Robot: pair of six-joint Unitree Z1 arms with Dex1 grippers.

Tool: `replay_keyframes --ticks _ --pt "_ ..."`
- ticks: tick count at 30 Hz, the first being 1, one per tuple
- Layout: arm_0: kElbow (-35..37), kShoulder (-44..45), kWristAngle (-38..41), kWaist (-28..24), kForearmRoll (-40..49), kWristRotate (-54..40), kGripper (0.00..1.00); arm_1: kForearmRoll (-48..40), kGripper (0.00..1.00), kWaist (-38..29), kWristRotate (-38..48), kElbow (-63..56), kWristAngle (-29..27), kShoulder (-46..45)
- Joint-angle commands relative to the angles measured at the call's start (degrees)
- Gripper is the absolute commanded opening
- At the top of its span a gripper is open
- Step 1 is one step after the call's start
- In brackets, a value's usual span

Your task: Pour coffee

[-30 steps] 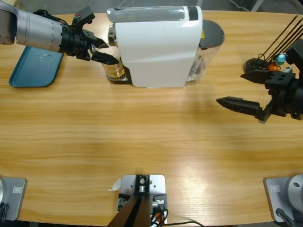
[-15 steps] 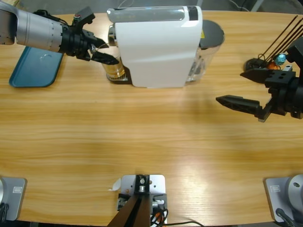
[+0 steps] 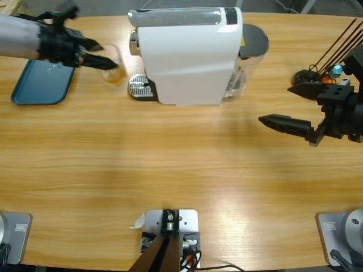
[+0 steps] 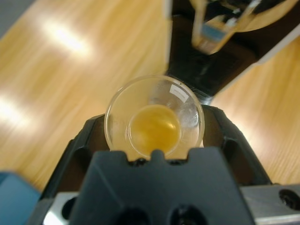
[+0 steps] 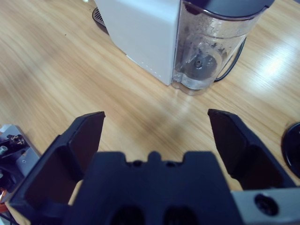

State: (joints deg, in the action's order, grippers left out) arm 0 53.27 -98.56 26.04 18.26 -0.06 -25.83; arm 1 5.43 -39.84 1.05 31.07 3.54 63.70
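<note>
Since a second ago the left gripper [image 3: 101,60] has drawn the glass [image 3: 113,69] off the drip tray [image 3: 138,86] and out toward nine o'clock, so the round metal grate now lies bare at the foot of the machine. Across the long wooden table [image 3: 181,170], the white coffee machine [image 3: 187,54] stands at twelve o'clock with its clear water tank [image 3: 249,54] on the three-o'clock side. A blue tray [image 3: 39,85] lies at ten o'clock, partly under the left arm. The right gripper [image 3: 295,107] hangs at three o'clock with its jaws spread wide and nothing between them, pointing toward the machine. Behind it a black stand [image 3: 309,76] carries small shiny capsules [image 3: 332,73]. The left jaws are clamped on the glass, which blurs in the high view, so its tilt is hard to judge. In the left wrist view the coffee [image 4: 154,129] sits as a shallow amber pool at the bottom of the glass.
</note>
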Motion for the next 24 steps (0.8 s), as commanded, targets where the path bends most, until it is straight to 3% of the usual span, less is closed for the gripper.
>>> replay_keyframes --ticks 1,10,24 --pt "-7.11 9.18 -7.7 -8.12 -0.38 5.33 0.0 -0.38 1.0 -0.68 0.46 -1.89 1.12 2.48" --pt "-10.82 8.56 -14.52 -22.29 -4.44 14.3 0.0 -0.16 1.0 -0.68 0.35 -1.75 1.12 2.15" --pt "-12.05 -2.33 -15.0 -24.07 -18.31 13.63 0.0 0.72 1.0 -0.68 0.35 -1.03 1.39 3.75"
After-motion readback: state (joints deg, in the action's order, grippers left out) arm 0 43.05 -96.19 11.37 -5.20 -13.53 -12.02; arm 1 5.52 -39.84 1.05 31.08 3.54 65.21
